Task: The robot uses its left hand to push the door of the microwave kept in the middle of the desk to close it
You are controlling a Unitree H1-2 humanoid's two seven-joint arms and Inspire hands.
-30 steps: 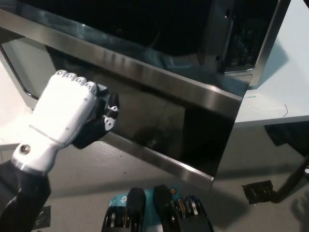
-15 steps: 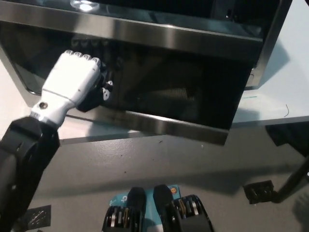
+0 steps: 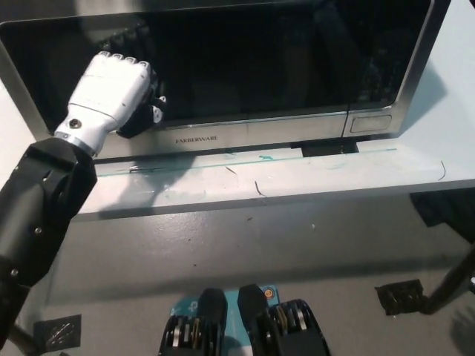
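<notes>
Pale blue and wide, the desk fills the middle of the view, and below its front edge is a grey floor. On the desk sits the microwave, close to the front edge. Its long side runs from left to right across the view, and its front faces the robot. The microwave door is a big dark glass panel with a silver frame. It lies flat against the front of the oven, so the inside cannot be seen at all. Small letters on the silver strip under the glass read FARBERWARE. At the right end of that strip is a small button panel. The white left hand rests against the left part of the door, with its knuckles up near the glass and its dark fingers curled in above the door's lower edge. It is loosely curled and holds nothing. Its black forearm comes up from the lower left corner. A few thin scratch marks show on the desk just in front of the microwave.
</notes>
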